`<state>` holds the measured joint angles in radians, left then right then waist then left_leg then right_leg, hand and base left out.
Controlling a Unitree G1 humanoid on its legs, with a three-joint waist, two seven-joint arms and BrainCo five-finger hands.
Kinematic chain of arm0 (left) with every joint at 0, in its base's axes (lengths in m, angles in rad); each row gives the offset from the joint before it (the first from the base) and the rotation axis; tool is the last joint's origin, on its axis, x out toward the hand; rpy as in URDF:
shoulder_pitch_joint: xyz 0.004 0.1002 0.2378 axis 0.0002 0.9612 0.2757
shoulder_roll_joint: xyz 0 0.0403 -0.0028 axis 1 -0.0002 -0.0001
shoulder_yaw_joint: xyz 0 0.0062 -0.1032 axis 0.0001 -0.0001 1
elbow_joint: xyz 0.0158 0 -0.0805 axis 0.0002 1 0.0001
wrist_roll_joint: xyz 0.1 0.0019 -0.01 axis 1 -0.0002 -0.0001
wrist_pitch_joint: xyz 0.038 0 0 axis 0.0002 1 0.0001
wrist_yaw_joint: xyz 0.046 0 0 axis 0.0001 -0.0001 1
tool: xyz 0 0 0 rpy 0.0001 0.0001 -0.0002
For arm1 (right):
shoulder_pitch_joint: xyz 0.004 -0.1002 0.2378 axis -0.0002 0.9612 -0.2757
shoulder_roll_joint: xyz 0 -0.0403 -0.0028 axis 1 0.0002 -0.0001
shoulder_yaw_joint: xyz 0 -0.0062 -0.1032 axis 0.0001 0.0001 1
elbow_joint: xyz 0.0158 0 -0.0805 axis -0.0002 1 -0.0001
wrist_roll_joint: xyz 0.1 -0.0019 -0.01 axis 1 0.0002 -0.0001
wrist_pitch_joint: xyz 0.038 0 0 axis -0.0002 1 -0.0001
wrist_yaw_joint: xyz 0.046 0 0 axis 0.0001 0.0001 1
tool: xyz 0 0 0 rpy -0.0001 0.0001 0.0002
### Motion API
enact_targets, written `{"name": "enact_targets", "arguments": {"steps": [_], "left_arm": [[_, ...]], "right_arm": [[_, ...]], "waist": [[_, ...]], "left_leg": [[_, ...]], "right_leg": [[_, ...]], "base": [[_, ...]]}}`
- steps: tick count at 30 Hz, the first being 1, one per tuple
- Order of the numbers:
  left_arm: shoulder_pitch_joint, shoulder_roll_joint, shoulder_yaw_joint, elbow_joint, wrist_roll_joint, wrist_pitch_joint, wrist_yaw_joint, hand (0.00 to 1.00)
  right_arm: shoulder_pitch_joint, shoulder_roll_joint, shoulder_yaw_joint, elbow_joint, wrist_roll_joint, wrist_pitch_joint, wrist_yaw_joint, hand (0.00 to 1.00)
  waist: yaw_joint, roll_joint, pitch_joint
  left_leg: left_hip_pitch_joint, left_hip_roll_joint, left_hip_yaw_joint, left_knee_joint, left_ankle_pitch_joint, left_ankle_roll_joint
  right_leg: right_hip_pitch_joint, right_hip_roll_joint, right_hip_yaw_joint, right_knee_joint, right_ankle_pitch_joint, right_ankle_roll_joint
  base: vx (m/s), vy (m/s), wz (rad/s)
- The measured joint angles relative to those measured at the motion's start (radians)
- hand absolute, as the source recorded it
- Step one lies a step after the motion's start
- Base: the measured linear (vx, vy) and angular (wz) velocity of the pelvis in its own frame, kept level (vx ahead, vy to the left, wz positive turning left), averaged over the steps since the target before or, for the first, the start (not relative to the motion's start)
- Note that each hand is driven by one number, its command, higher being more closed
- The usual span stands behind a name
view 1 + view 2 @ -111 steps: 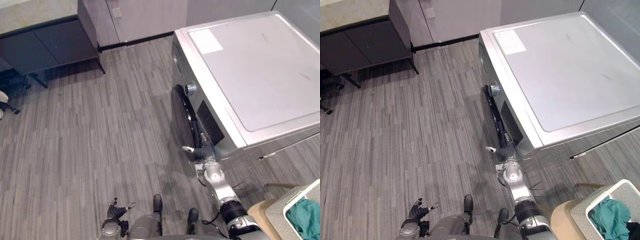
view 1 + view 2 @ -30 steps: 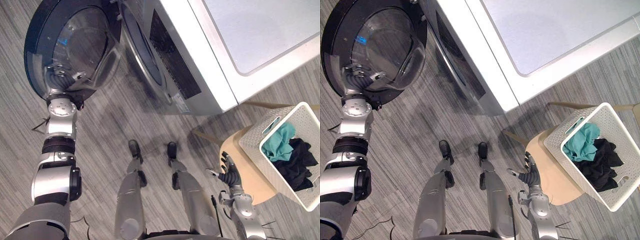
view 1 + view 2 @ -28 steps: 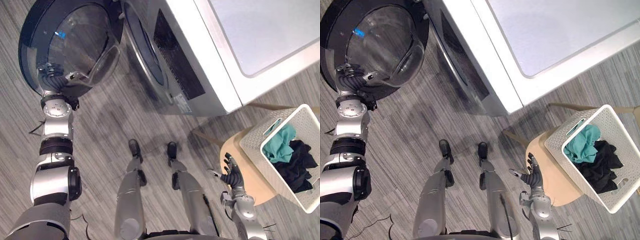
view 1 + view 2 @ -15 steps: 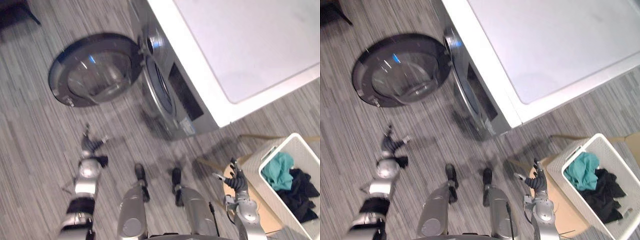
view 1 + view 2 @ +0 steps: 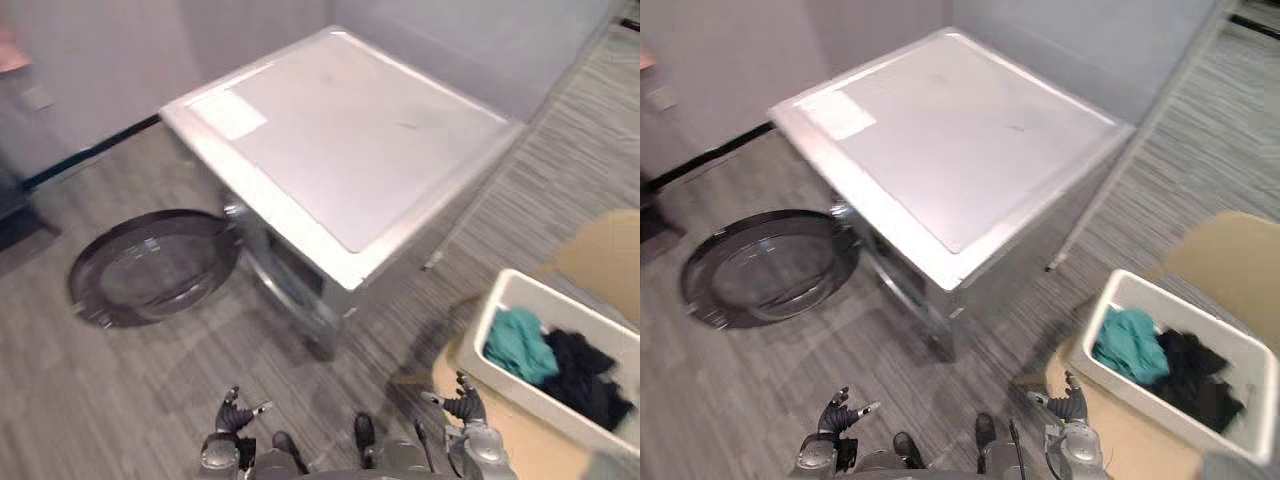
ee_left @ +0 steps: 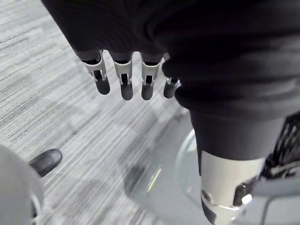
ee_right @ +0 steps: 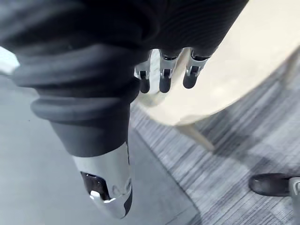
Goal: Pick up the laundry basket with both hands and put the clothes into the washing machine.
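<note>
The white laundry basket (image 5: pixel 483 322) stands on a beige seat (image 5: pixel 1130 440) at the lower right. In it lie a teal garment (image 5: pixel 520 345) and black clothes (image 5: pixel 585 375). The silver washing machine (image 5: pixel 340 150) fills the middle, and its round glass door (image 5: pixel 150 265) hangs wide open on its left side. My left hand (image 5: pixel 235 415) hovers low over the floor with straight fingers (image 6: pixel 124 79) and holds nothing. My right hand (image 5: pixel 462 408) is open too, a short way left of the basket. Its fingers (image 7: pixel 164 79) sit above the edge of the beige seat (image 7: pixel 243 61), apart from it.
Grey striped flooring (image 5: pixel 130 390) runs in front of the machine and round the open door. A pale wall with a dark skirting (image 5: pixel 90 150) stands behind the machine. A thin metal bar (image 5: pixel 1120 170) leans by the machine's right side.
The whole picture has swung, so the camera has moved. The door, earlier shut, now stands open. My right hand has left the door and dropped low by my body.
</note>
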<state>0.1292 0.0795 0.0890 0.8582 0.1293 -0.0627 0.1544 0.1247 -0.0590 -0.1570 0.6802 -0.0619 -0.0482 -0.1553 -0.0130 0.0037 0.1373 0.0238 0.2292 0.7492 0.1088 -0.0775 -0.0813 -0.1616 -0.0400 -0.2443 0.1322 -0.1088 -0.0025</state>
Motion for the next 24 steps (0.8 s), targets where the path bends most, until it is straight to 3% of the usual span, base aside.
{"name": "enact_targets", "arguments": {"steps": [2, 3, 4, 5, 7, 9, 10, 11, 12, 13, 14, 15, 16, 17, 19, 20, 24], "left_arm": [[0.013, 0.001, 0.002, 0.011, 0.001, 0.006, 0.000, 0.00], [0.019, 0.005, 0.005, 0.023, 0.001, 0.010, 0.001, 0.00], [0.009, 0.008, 0.004, 0.037, 0.003, 0.011, 0.000, 0.00], [-0.012, 0.012, 0.002, 0.060, 0.014, 0.018, 0.000, 0.00], [-0.034, 0.000, 0.002, 0.076, 0.032, 0.021, 0.000, 0.00], [-0.038, -0.001, 0.001, 0.086, 0.040, 0.020, 0.000, 0.00], [-0.043, -0.002, 0.001, 0.088, 0.040, 0.020, -0.001, 0.00], [-0.046, -0.004, 0.001, 0.088, 0.039, 0.020, 0.000, 0.00], [-0.046, -0.006, 0.001, 0.089, 0.039, 0.021, 0.000, 0.00], [-0.044, -0.016, 0.001, 0.093, 0.038, 0.022, 0.000, 0.00], [-0.047, -0.027, 0.004, 0.093, 0.029, 0.021, 0.000, 0.00], [-0.050, -0.030, 0.004, 0.087, 0.026, 0.022, 0.001, 0.00], [-0.052, -0.030, -0.002, 0.080, 0.026, 0.020, 0.001, 0.00], [-0.052, -0.030, -0.008, 0.080, 0.019, 0.020, 0.001, 0.00], [-0.053, -0.042, -0.009, 0.080, 0.017, 0.020, 0.001, 0.00], [-0.054, -0.051, -0.010, 0.083, 0.012, 0.020, 0.000, 0.00], [-0.054, -0.048, -0.015, 0.095, -0.003, 0.022, 0.001, 0.00]], "right_arm": [[-0.023, -0.003, 0.004, 0.050, 0.000, 0.000, -0.006, 0.00], [-0.040, -0.012, 0.011, 0.086, 0.000, 0.002, -0.016, 0.00], [-0.044, -0.021, 0.010, 0.102, 0.000, 0.005, -0.018, 0.00], [-0.047, -0.041, 0.010, 0.111, 0.000, 0.009, -0.018, 0.00], [-0.046, -0.072, 0.011, 0.116, -0.001, 0.014, -0.018, 0.00], [-0.045, -0.080, 0.015, 0.121, -0.001, 0.015, -0.019, 0.00], [-0.037, -0.081, 0.015, 0.121, 0.000, 0.015, -0.021, 0.00], [-0.017, -0.081, 0.014, 0.123, 0.000, 0.015, -0.022, 0.00], [-0.011, -0.081, 0.014, 0.126, 0.000, 0.017, -0.024, 0.00], [-0.009, -0.082, 0.015, 0.130, 0.000, 0.025, -0.030, 0.00], [-0.016, -0.081, 0.012, 0.130, 0.001, 0.028, -0.042, 0.00], [-0.017, -0.078, 0.005, 0.132, 0.002, 0.028, -0.044, 0.00], [-0.019, -0.074, -0.005, 0.143, 0.002, 0.029, -0.045, 0.00], [-0.031, -0.065, -0.010, 0.153, 0.003, 0.028, -0.046, 0.00], [-0.046, -0.062, -0.012, 0.159, 0.002, 0.027, -0.052, 0.00], [-0.049, -0.060, -0.019, 0.161, 0.003, 0.026, -0.060, 0.00], [-0.029, -0.044, -0.044, 0.157, 0.003, 0.026, -0.061, 0.00]], "waist": [[0.000, 0.001, -0.001], [0.000, -0.007, -0.006], [-0.004, -0.005, -0.004], [-0.030, 0.001, 0.000], [-0.031, 0.021, 0.010], [-0.031, 0.027, 0.007], [-0.036, 0.026, 0.008], [-0.038, 0.025, 0.008], [-0.038, 0.024, 0.010], [-0.037, 0.022, 0.022], [-0.036, 0.027, 0.036], [-0.029, 0.024, 0.040], [-0.022, 0.011, 0.049], [-0.022, 0.018, 0.052], [-0.021, 0.031, 0.051], [-0.021, 0.054, 0.051], [-0.025, 0.039, 0.044]], "left_leg": [[0.043, 0.030, 0.087, 0.023, -0.022, -0.021], [0.065, 0.046, 0.140, 0.060, -0.048, -0.035], [0.073, 0.069, 0.166, 0.104, -0.066, -0.047], [0.077, 0.099, 0.170, 0.157, -0.090, -0.055], [0.114, 0.156, 0.203, 0.233, -0.130, -0.069], [0.141, 0.212, 0.214, 0.322, -0.141, -0.043], [0.142, 0.257, 0.204, 0.411, -0.123, -0.014], [0.106, 0.310, 0.152, 0.532, -0.082, 0.056], [0.077, 0.333, 0.105, 0.599, -0.053, 0.104], [0.002, 0.336, -0.029, 0.708, -0.051, 0.113], [-0.063, 0.261, -0.182, 0.731, -0.113, 0.045], [-0.084, 0.214, -0.248, 0.712, -0.135, 0.025], [-0.105, 0.125, -0.349, 0.633, -0.163, 0.009], [-0.108, 0.054, -0.424, 0.526, -0.176, -0.008], [-0.107, -0.022, -0.515, 0.321, -0.163, -0.024], [-0.103, -0.039, -0.527, 0.228, -0.115, -0.010], [-0.026, -0.092, -0.503, 0.133, -0.096, 0.014]], "right_leg": [[0.020, -0.085, -0.274, 0.045, -0.007, -0.025], [0.026, -0.143, -0.426, 0.105, 0.010, -0.055], [0.015, -0.157, -0.439, 0.150, 0.013, -0.062], [-0.007, -0.141, -0.392, 0.195, -0.002, -0.042], [-0.019, -0.092, -0.311, 0.216, -0.025, -0.038], [-0.020, -0.047, -0.243, 0.218, -0.055, -0.046], [-0.018, -0.023, -0.212, 0.223, -0.065, -0.059], [-0.010, -0.003, -0.182, 0.213, -0.068, -0.064], [-0.003, 0.008, -0.162, 0.201, -0.067, -0.067], [0.011, 0.024, -0.129, 0.177, -0.061, -0.079], [0.028, 0.025, -0.091, 0.163, -0.052, -0.092], [0.037, 0.024, -0.074, 0.155, -0.048, -0.091], [0.055, 0.024, -0.039, 0.142, -0.032, -0.081], [0.074, 0.023, -0.006, 0.137, -0.028, -0.077], [0.080, 0.026, 0.038, 0.132, -0.020, -0.063], [0.095, 0.037, 0.060, 0.116, -0.014, -0.044], [0.146, 0.002, 0.088, 0.041, 0.012, 0.006]], "base": [[-0.04, -0.102, -1.73], [0.01, -0.169, -1.90], [0.06, -0.296, -1.64], [0.07, -0.252, -1.08], [0.05, -0.205, -1.34], [0.03, -0.127, -1.42], [0.08, -0.178, -1.01], [0.10, -0.186, -0.87], [0.10, -0.172, -0.76], [0.11, -0.105, -0.78], [0.11, -0.068, -0.84], [0.13, -0.006, -0.93], [0.17, 0.029, -0.98], [0.17, 0.047, -0.95], [0.17, 0.137, -0.84], [0.18, 0.190, -0.76], [0.14, 0.182, -0.11]]}}
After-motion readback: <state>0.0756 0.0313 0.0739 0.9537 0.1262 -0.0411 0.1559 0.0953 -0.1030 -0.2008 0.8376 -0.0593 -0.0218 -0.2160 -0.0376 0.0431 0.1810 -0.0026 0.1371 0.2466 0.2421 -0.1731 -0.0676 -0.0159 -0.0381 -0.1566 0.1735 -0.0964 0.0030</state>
